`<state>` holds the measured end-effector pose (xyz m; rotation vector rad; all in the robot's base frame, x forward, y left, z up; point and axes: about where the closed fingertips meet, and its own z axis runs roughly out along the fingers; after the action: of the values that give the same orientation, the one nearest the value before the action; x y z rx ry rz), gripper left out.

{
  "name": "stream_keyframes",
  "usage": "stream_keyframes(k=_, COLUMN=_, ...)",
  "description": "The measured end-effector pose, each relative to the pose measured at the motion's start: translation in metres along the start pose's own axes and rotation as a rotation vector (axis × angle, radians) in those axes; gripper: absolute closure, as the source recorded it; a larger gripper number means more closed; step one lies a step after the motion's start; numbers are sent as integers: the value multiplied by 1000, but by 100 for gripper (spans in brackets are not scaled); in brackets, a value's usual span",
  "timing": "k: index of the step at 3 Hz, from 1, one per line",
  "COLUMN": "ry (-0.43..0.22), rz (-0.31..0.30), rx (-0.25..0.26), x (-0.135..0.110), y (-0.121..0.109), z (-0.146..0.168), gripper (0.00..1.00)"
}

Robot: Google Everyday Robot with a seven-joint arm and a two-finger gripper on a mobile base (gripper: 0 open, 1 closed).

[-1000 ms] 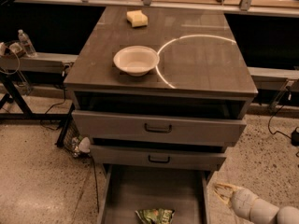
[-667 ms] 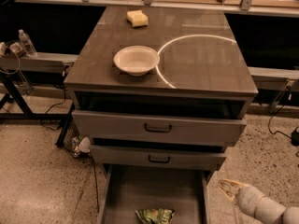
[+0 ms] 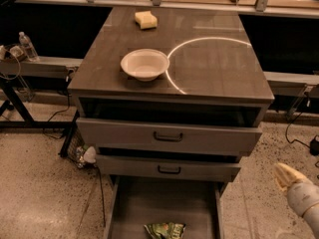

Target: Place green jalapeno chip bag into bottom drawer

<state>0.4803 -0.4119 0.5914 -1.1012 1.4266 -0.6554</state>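
The green jalapeno chip bag (image 3: 165,229) lies flat on the floor of the open bottom drawer (image 3: 129,205), near its front at the lower edge of the view. My gripper (image 3: 285,175) is at the lower right, outside the drawer and to the right of its side wall, above the speckled floor. It holds nothing that I can see and is well apart from the bag.
A white bowl (image 3: 145,63) and a yellow sponge block (image 3: 145,19) sit on the cabinet top (image 3: 214,68). The two upper drawers (image 3: 168,136) are pulled slightly out. A black stand (image 3: 15,103), cables and a water bottle (image 3: 28,45) are at the left.
My gripper has drawn back to the right and slightly up, away from the bottom drawer. The bag stays where it lies in the drawer.
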Motion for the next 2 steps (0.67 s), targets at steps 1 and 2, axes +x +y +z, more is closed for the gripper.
stream_keyframes(k=1, ry=-42, rz=-65, rx=52, x=-27, y=-30, z=8, gripper=100)
stream_keyframes(k=2, ry=-37, rz=-60, rx=53, x=-21, y=-27, z=11, gripper=100)
